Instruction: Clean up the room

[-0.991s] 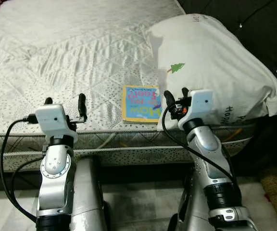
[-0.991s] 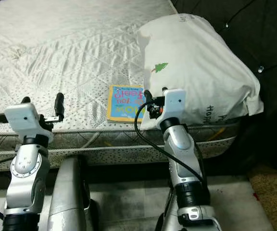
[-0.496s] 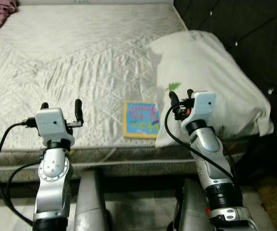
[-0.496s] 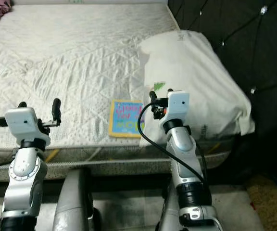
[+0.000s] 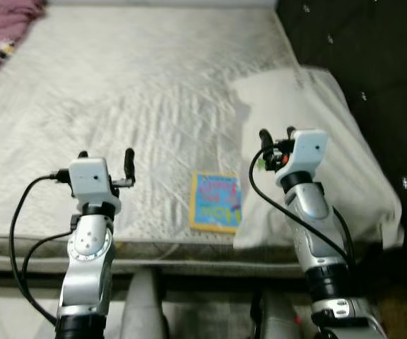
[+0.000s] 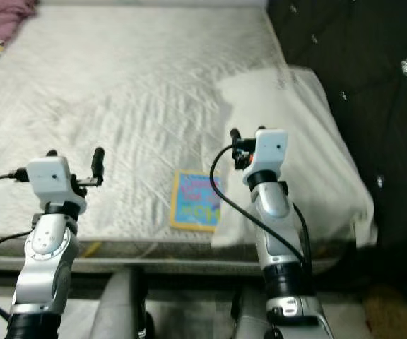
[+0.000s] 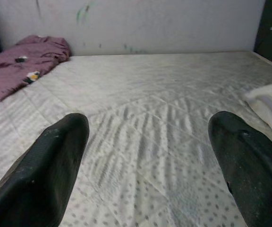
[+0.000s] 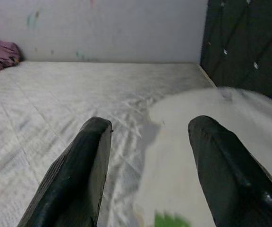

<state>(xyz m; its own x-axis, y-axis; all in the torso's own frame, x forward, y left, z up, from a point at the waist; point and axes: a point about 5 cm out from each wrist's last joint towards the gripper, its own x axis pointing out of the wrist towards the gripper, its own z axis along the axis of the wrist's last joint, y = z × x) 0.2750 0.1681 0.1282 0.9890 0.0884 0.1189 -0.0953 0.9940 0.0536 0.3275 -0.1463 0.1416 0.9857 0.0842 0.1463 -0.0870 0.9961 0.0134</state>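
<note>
An approach is judged under way — the book (image 5: 216, 202) lies untouched on the bed (image 5: 119, 92) beside the pillow (image 5: 331, 141). Both the left gripper (image 5: 104, 157) and right gripper (image 5: 275, 138) are held spread and empty above the bed; a reach down to the book is called for next.

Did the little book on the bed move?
No. The book sits lower in the picture, but so does the pillow. It lies tucked against the pillow's near corner by the bed edge, as before. The camera moved, not the book.

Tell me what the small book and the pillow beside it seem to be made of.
Small book: probably thick card, lying flat and stiff, with a brightly printed cover; the blur hides its finish. Pillow: soft matte white fabric, creased and sagging over the mattress edge.
</note>
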